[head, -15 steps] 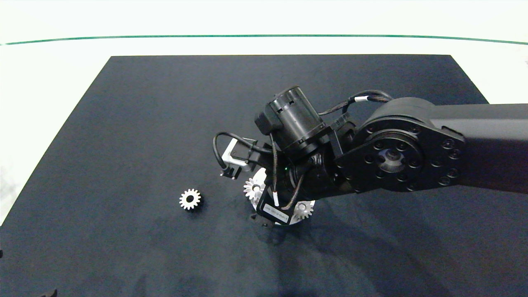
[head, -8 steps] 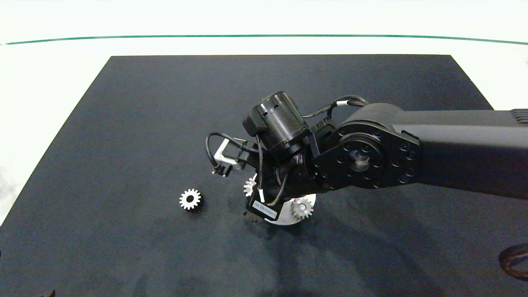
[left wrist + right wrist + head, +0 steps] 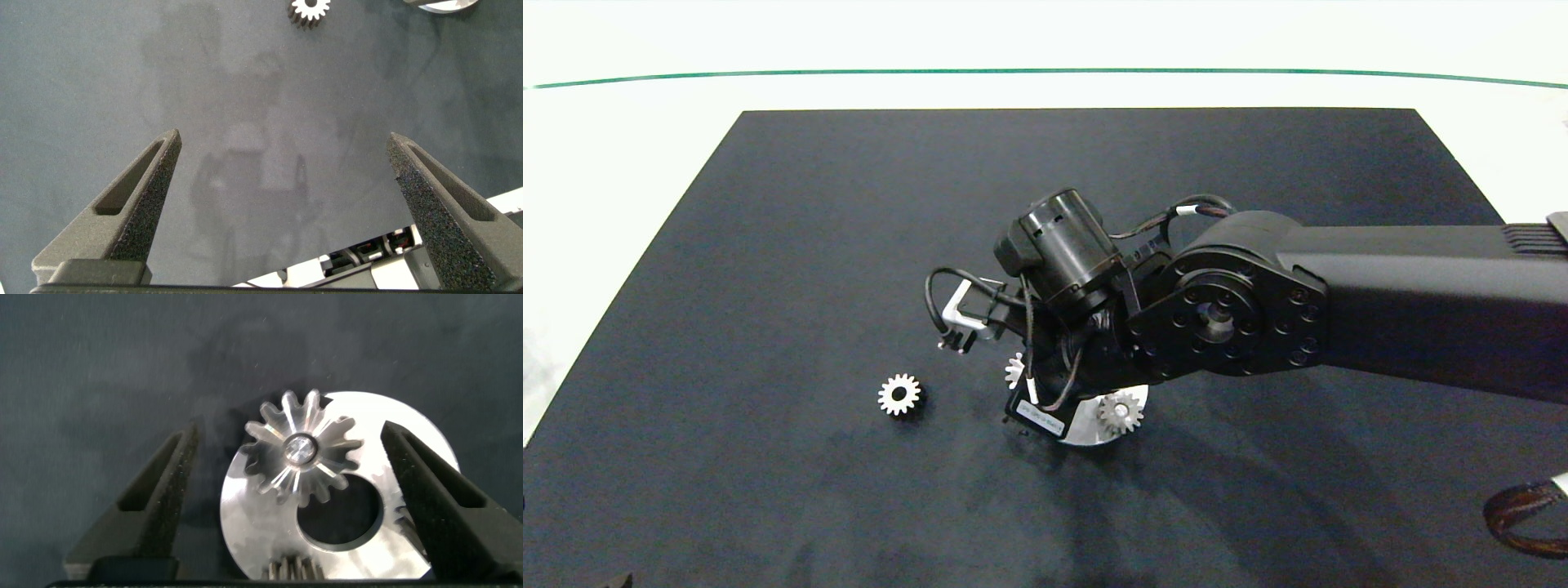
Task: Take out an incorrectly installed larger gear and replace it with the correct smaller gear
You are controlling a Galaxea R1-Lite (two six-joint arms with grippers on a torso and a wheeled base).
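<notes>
Only your right wrist view shows the work area clearly: the larger gear [image 3: 301, 456], with pointed star-like teeth, sits on a pin on the round silver base plate [image 3: 253, 527], beside a round hole [image 3: 340, 516] in that plate. The right gripper [image 3: 315, 494] has its two fingers spread wide apart, one on each side of the larger gear and not touching it; it holds nothing. At the lower edge of that view you see the teeth of another gear [image 3: 288, 569] on the plate. In the head view the right arm [image 3: 1339, 302] comes in from the right and covers most of the plate [image 3: 1086, 429]; the wrist body stands in the way, so you see only a few teeth of the larger gear [image 3: 1014, 370] at its left edge, plus one small mounted gear [image 3: 1120, 412] on the plate's right side. The smaller gear [image 3: 899, 394] lies loose on the dark mat [image 3: 809, 245] to the left of the plate, well apart from it. Your left wrist view shows the left gripper [image 3: 290, 208] with its fingers wide apart and empty above bare mat, with the smaller gear [image 3: 310, 9] and an edge of the plate [image 3: 445, 4] far ahead of it. The mat lies on a white table [image 3: 621, 163].
</notes>
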